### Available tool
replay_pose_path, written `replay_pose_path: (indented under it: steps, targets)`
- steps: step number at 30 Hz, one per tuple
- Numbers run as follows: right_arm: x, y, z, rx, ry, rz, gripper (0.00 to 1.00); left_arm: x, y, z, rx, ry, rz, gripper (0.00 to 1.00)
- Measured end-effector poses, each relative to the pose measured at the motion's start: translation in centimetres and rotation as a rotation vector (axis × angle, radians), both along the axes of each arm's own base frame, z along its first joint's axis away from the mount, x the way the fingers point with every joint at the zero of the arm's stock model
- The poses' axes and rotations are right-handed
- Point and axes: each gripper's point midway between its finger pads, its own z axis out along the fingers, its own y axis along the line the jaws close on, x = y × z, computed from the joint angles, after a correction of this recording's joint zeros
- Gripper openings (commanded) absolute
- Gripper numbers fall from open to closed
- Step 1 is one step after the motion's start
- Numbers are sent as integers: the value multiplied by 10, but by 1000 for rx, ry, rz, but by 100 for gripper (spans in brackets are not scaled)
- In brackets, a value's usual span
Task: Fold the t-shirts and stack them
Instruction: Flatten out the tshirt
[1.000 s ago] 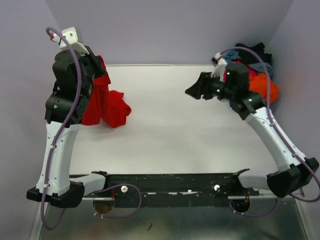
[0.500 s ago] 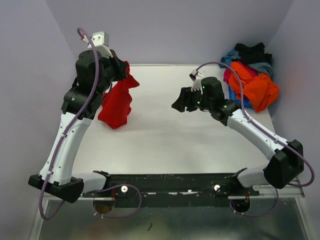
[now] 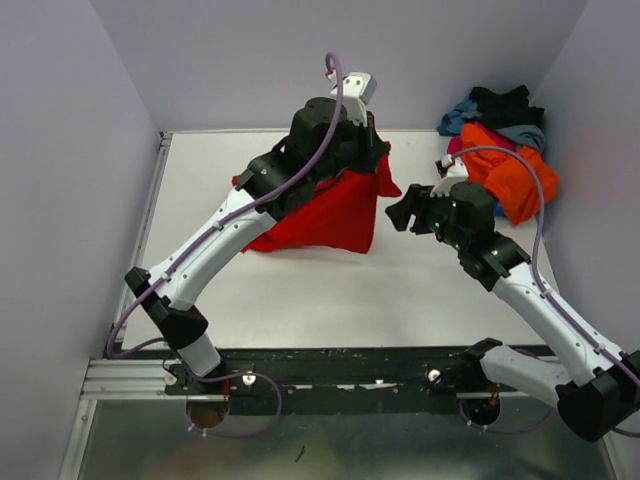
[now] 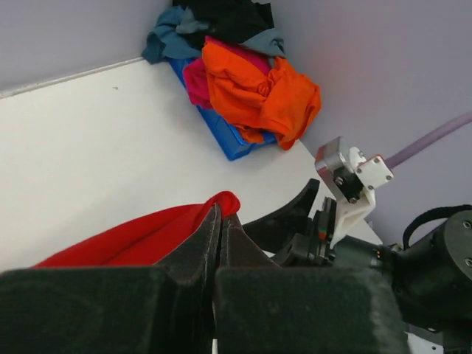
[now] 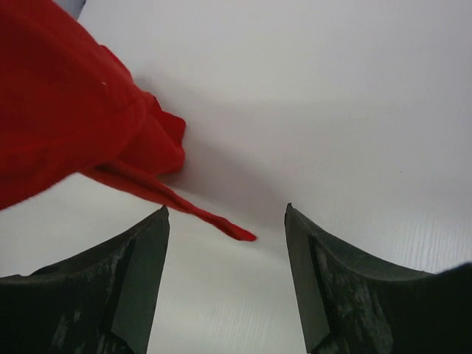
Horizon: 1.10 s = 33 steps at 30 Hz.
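My left gripper (image 3: 372, 150) is shut on the bright red t-shirt (image 3: 330, 210) and holds it up over the middle of the table; the cloth hangs and drapes down to the left. In the left wrist view the red shirt (image 4: 140, 236) is pinched between the closed fingers (image 4: 220, 221). My right gripper (image 3: 398, 212) is open and empty, just right of the red shirt's hanging corner (image 5: 236, 230), which is still ahead of its fingertips (image 5: 227, 214). The other t-shirts, orange (image 3: 515, 175), magenta, blue, grey-blue and black, are piled at the back right (image 4: 251, 81).
The pile of shirts rests on a blue plastic bin (image 4: 225, 136) in the back right corner. Purple walls close in the table on three sides. A black rail (image 3: 350, 365) runs along the near edge.
My left arm has swung from the far left to the middle of the table, carrying the red shirt with it. My right gripper has moved a little right and toward the shirt's hanging corner.
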Motion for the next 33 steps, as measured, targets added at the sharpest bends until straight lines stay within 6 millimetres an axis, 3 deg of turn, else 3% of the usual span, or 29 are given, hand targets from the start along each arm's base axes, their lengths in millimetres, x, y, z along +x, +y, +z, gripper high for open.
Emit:
replay_pose_path:
  steps: [2,4,5,6,8,9,12,15,17,20,23,25,29,33]
  targets:
    - [-3,-6,1,4,-12,-20,80,-1,-12,-2,-7,-4,-23,33]
    - [-6,-10,-5,-1,-6,-27,80,10,-20,-14,1,5,-16,62]
    - [-8,-11,-12,-8,6,-30,80,14,-22,-19,3,12,-11,69]
    - [-9,-12,-21,-15,22,-31,81,23,-26,-33,19,27,-5,75]
    - [-13,-14,-43,-34,71,-35,81,39,-36,-67,60,74,7,95]
    - [-15,-15,-55,-43,97,-38,82,45,-38,-83,82,96,13,99]
    - [-20,-20,-86,-75,168,-60,83,57,-35,-137,169,176,32,99]
    - [-17,-24,-100,-101,204,-89,82,61,-17,-159,215,215,56,97]
    - [-9,-27,-107,-122,240,-119,80,68,6,-165,222,229,91,96]
    - [10,-34,-116,-145,299,-181,75,87,65,-164,208,239,200,96]
    - [32,-49,-124,-149,344,-272,73,109,140,-163,212,231,381,96]
    - [45,-63,-127,-156,373,-348,72,116,171,-168,222,227,468,96]
    - [70,-94,-134,-147,416,-498,72,122,194,-193,254,255,537,95]
    - [84,-117,-149,-124,471,-595,73,126,210,-235,291,316,574,94]
